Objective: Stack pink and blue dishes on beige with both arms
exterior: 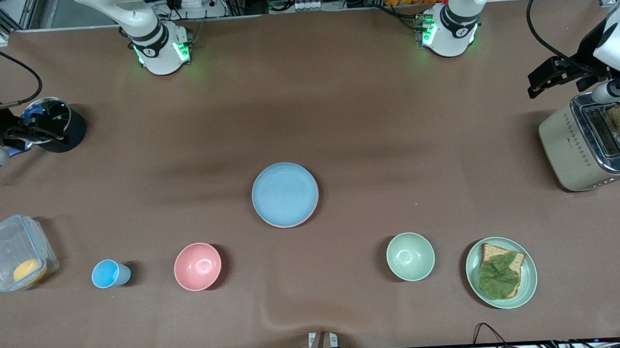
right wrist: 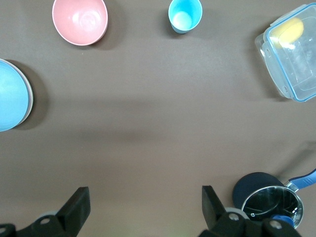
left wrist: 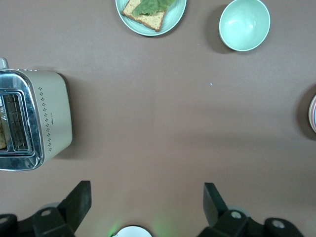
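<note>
We find the blue dish topping a stack at the worktop centre; a pink rim shows beneath, the beige plate hidden. Left hand and right hand wait open over opposite worktop ends. No writing legible.

The front view looks steeply down from high across the tabletop, facing both arm bases, and takes in its whole width around the blue plate. The left wrist view looks straight down from well above, over the toaster end; it shares the toaster, the green bowl and the plate's edge with the front view. The right wrist view looks down likewise, sharing the plate, pink bowl and cup
</note>
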Robot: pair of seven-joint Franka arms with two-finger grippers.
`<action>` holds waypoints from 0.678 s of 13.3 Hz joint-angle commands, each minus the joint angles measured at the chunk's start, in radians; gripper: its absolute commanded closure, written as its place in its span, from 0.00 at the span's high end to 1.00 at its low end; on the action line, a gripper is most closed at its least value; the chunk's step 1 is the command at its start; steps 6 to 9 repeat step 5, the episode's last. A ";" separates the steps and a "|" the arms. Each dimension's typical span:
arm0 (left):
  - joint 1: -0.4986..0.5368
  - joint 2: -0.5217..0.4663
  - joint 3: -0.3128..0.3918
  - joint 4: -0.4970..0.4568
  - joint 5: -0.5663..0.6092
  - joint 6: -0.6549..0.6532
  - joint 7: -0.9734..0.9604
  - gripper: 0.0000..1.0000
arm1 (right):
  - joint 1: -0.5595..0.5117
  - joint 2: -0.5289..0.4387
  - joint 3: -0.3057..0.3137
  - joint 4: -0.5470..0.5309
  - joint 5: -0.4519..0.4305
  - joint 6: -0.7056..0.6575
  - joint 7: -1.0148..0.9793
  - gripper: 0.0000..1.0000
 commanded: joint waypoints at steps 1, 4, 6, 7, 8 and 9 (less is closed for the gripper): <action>-0.006 -0.003 0.005 0.007 -0.002 -0.004 -0.010 1.00 | -0.017 -0.010 0.015 -0.005 -0.015 -0.008 0.003 1.00; -0.005 -0.003 0.005 0.005 -0.004 -0.004 -0.011 1.00 | -0.017 -0.008 0.013 -0.005 -0.015 -0.007 0.003 1.00; -0.003 -0.003 0.005 0.005 -0.004 -0.004 -0.008 1.00 | -0.018 -0.008 0.013 -0.005 -0.015 -0.007 0.003 1.00; -0.003 -0.003 0.005 0.005 -0.004 -0.004 -0.008 1.00 | -0.018 -0.008 0.013 -0.005 -0.015 -0.007 0.003 1.00; -0.003 -0.003 0.005 0.005 -0.004 -0.004 -0.008 1.00 | -0.018 -0.008 0.013 -0.005 -0.015 -0.007 0.003 1.00; -0.003 -0.003 0.005 0.005 -0.004 -0.004 -0.008 1.00 | -0.018 -0.008 0.013 -0.005 -0.015 -0.007 0.003 1.00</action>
